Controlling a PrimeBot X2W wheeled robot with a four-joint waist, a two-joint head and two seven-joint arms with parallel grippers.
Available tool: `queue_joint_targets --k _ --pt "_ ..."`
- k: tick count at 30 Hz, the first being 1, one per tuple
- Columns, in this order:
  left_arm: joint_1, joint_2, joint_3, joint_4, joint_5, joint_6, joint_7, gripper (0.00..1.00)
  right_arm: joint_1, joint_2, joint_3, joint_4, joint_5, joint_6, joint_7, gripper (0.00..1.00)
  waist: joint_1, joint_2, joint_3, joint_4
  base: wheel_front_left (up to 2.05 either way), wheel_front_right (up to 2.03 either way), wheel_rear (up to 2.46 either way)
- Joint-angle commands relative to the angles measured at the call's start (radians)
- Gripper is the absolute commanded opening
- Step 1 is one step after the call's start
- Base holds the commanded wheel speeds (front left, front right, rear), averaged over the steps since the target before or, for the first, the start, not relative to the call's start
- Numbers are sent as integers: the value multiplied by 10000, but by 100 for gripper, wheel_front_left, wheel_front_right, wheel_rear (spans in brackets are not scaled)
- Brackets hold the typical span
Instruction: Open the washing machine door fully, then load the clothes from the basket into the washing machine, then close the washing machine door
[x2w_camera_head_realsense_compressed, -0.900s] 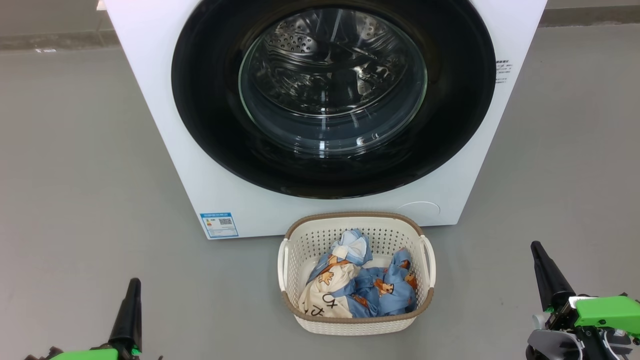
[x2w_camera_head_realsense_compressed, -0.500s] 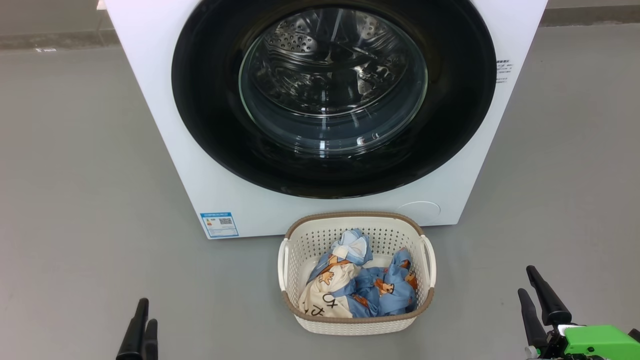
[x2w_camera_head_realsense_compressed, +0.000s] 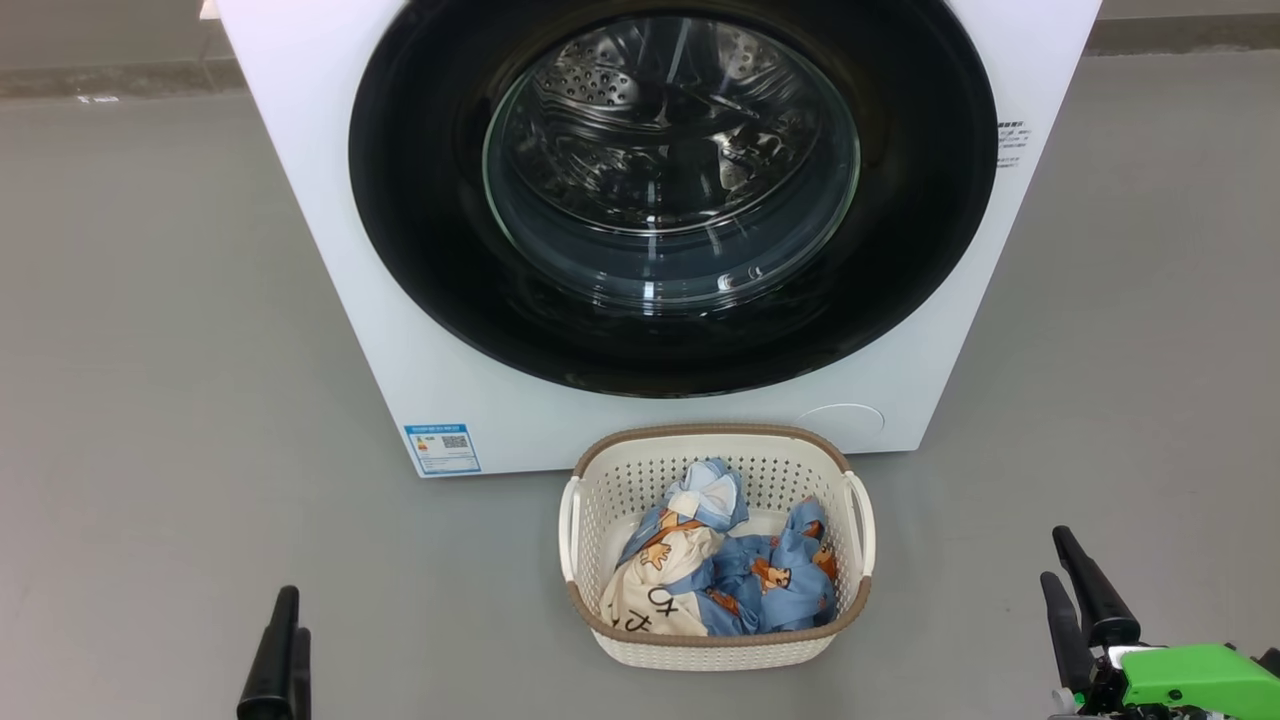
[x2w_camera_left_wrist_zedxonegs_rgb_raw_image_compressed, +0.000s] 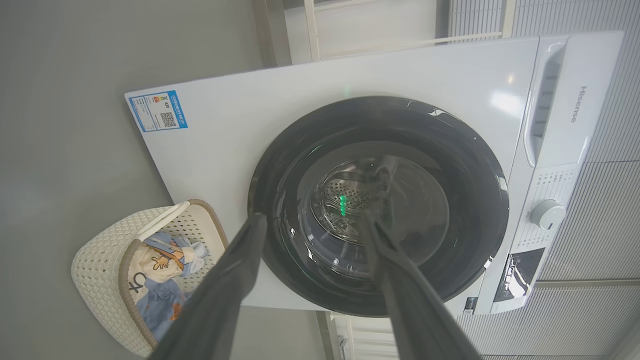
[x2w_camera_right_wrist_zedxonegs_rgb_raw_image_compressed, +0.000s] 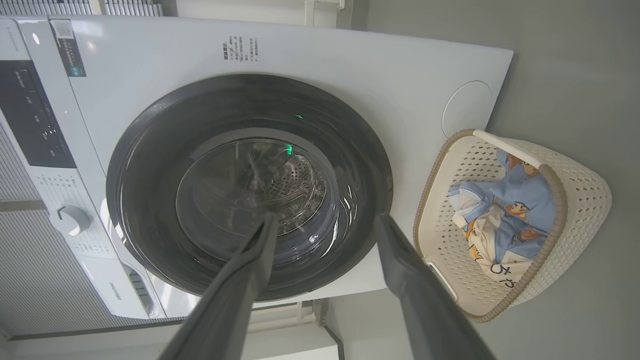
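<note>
Right, you have the washing machine (x2w_camera_head_realsense_compressed: 330, 250) square ahead in the head view; its door (x2w_camera_head_realsense_compressed: 420, 220) is shut, the black rim lying flush against the white front; through the glass bowl you can see the steel drum (x2w_camera_head_realsense_compressed: 660, 120). The basket (x2w_camera_head_realsense_compressed: 715, 650) stands on the grey floor (x2w_camera_head_realsense_compressed: 150, 400) at 6 o'clock of the door, just beside the foot of the machine; whether it touches the front, you cannot tell. The clothes (x2w_camera_head_realsense_compressed: 720, 575) lie bundled inside the basket; the blue cloth with bears fills the 3 o'clock side, and the cream cloth with black marks sits towards 7 o'clock. A blue label (x2w_camera_head_realsense_compressed: 442, 448) is stuck low on the front at 10 o'clock of the basket; a round cap (x2w_camera_head_realsense_compressed: 838, 418) sits at 1 o'clock of it. Your left jaws are low at 7 o'clock of the head view, fingers (x2w_camera_head_realsense_compressed: 272, 665) pointing up; the left wrist view shows them apart and empty, aimed at the door. Your right jaws are at 5 o'clock, fingers (x2w_camera_head_realsense_compressed: 1095, 595) likewise apart and empty; both sets are well apart from the basket and the door.
</note>
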Motion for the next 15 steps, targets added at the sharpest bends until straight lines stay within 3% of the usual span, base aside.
queue_joint_targets --k 1,15 --pt "-236 199 37 -378 246 -2 -99 100 -376 -224 123 -310 -259 23 -106 100 -1 -1 -5 8 0 0 0" --pt "-238 309 -92 -532 1780 -3 -480 100 -586 -735 742 -259 -1421 26 -536 100 -1 -1 -50 69 0 0 0"
